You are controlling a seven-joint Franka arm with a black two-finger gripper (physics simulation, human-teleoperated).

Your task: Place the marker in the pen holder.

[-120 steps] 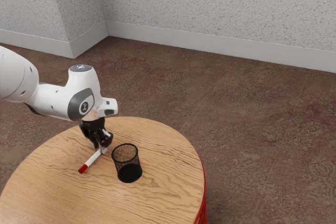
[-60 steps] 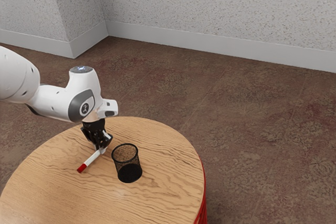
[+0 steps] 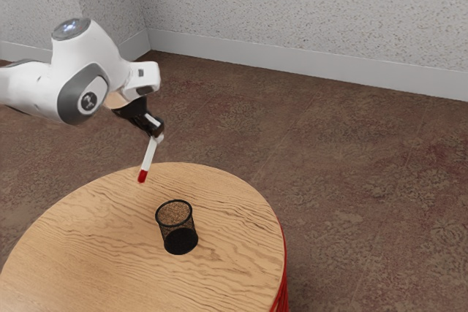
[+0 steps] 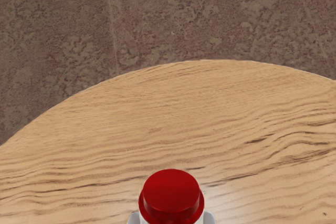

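Black pincer (image 3: 158,137), barely parted, gripping marker (image 3: 149,156)

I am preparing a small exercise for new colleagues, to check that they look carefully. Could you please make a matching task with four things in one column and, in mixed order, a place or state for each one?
Things:
1. marker
2. pen holder
3. tabletop
4. gripper

Place or state:
A. round, with wood grain
B. shut on the marker
C. in the air, its red end pointing down
D. black, standing upright on the wood

Right pairs: 1-C, 2-D, 3-A, 4-B
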